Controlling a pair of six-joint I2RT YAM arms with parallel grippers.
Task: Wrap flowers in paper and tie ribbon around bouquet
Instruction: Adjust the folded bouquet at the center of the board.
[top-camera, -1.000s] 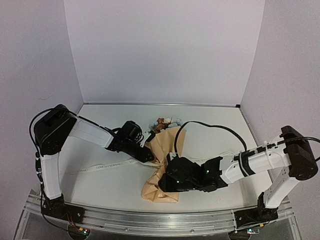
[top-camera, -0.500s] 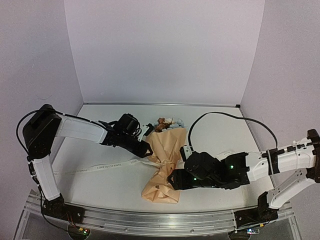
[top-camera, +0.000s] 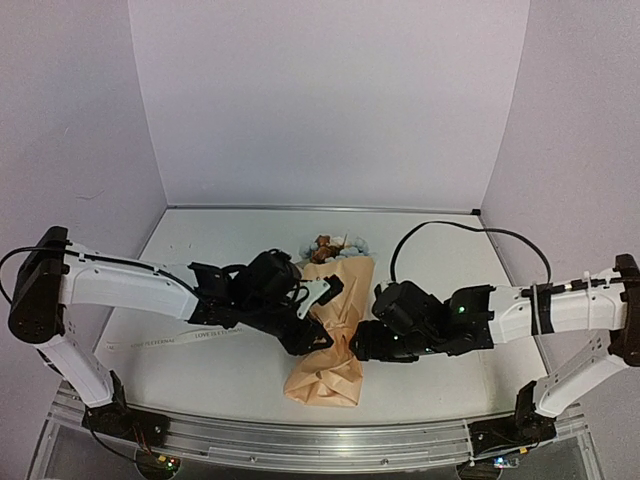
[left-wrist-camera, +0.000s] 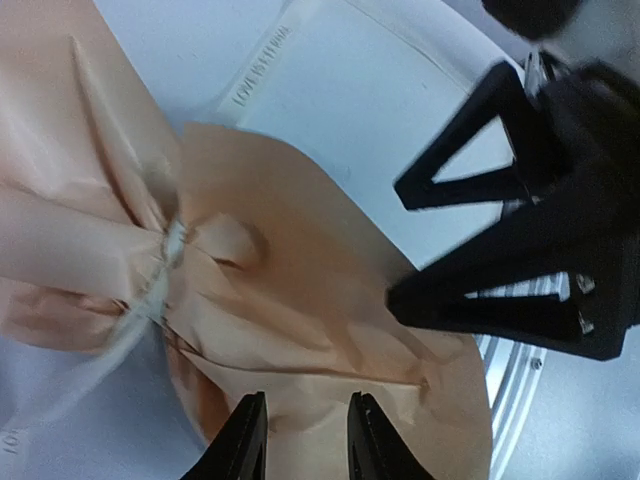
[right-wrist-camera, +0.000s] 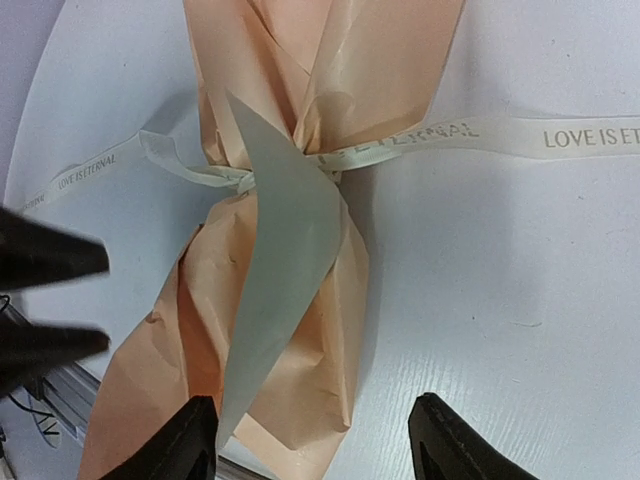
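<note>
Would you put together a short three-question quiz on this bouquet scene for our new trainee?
1. True or false: the ribbon is cinched around the narrow waist of the paper.
2. In the overhead view, the flowers point toward: A) the back wall; B) the arms' bases; C) the left wall.
3. What is the right hand holding?
Key: 1 true. 2 A. 3 nothing; it is open and empty.
</note>
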